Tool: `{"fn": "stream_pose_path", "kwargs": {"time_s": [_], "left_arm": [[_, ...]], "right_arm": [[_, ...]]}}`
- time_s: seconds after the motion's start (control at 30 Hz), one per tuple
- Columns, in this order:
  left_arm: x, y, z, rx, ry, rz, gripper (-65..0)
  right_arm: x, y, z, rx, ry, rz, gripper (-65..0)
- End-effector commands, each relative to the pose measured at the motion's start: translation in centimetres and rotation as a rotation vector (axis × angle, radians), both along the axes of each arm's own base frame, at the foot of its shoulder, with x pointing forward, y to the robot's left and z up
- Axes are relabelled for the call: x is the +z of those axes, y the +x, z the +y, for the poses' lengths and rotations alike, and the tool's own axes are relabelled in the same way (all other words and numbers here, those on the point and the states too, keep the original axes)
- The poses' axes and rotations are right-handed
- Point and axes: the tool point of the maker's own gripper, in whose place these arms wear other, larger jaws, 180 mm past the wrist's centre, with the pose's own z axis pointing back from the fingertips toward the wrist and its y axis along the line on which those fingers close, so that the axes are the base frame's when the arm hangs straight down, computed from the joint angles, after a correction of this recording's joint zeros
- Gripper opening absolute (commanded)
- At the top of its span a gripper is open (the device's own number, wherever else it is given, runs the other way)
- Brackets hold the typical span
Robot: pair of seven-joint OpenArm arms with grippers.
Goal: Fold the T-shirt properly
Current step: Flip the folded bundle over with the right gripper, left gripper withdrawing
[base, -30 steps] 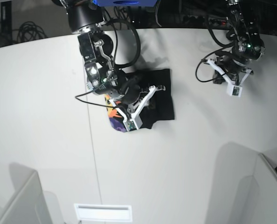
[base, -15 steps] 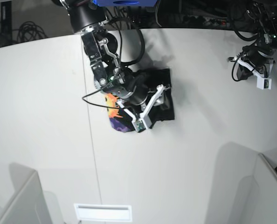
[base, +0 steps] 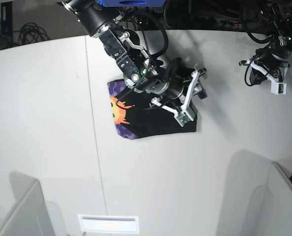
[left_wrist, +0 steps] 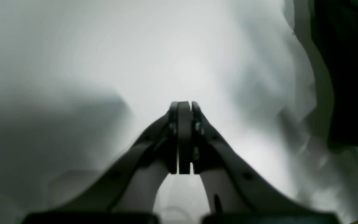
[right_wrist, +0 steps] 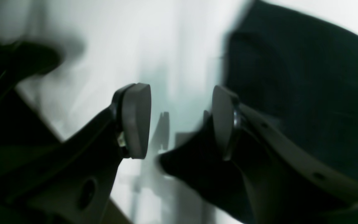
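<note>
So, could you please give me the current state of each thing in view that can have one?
T-shirt: partly spread out, flat on the table, sun-face print showing at one end, not held.
Right pincer: open, nothing between its pads, over the T-shirt's edge.
Left pincer: shut, empty, away from the T-shirt.
Table: white, bears the T-shirt.

bare table [base: 47,113] left & front, right arm [base: 136,69] over T-shirt [base: 151,123]
</note>
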Motion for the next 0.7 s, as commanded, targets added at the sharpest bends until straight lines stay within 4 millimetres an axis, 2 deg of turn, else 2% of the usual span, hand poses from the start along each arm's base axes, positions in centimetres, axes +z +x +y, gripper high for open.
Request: {"fn": "stream_pose_path", "kwargs": {"time_s": [0.0, 0.07, 0.1, 0.17, 0.23, 0.3, 0.43, 0.53, 0.57, 0.67], "left_arm": [[1.2, 0.7, 0.3, -0.009, 0.011, -0.043, -65.0], [1.2, 0.7, 0.1, -0.014, 0.007, -0.044, -65.0], [1.2, 0.7, -0.1, -0.017, 0.006, -0.045, -65.0], [1.3, 0.8, -0.3, -0.020, 0.001, -0.052, -65.0], [1.3, 0.9, -0.5, -0.020, -0.006, -0.056, -65.0], [1.3, 1.8, -2.1, -0.032, -0.078, -0.082, -65.0], [1.6, 3.1, -5.7, -0.076, -0.241, -0.124, -65.0], [2.4, 3.8, -7.1, -0.098, -0.301, -0.158, -65.0], [2.5, 3.9, -7.5, -0.105, -0.317, -0.162, -62.5], [2.9, 4.5, -8.7, -0.127, -0.365, -0.178, -39.3]], "right_arm": [[2.2, 0.4, 1.2, 0.017, 0.049, -0.054, -35.1], [3.1, 0.7, 1.1, 0.016, 0.062, -0.081, -35.3], [3.3, 1.4, 0.2, -0.012, 0.064, -0.091, -35.4], [3.6, 3.7, -3.2, -0.116, 0.062, -0.106, -39.5], [3.4, 5.4, -6.3, -0.221, 0.065, -0.097, -50.3], [3.6, 7.0, -9.6, -0.335, 0.081, -0.111, -65.0], [2.9, 7.8, -14.8, -0.513, 0.097, -0.115, -65.0], [1.9, 7.0, -17.7, -0.572, 0.065, -0.105, -65.0], [1.7, 6.6, -18.3, -0.573, 0.048, -0.107, -65.0], [0.8, 5.5, -19.5, -0.575, 0.013, -0.098, -65.0]]}}
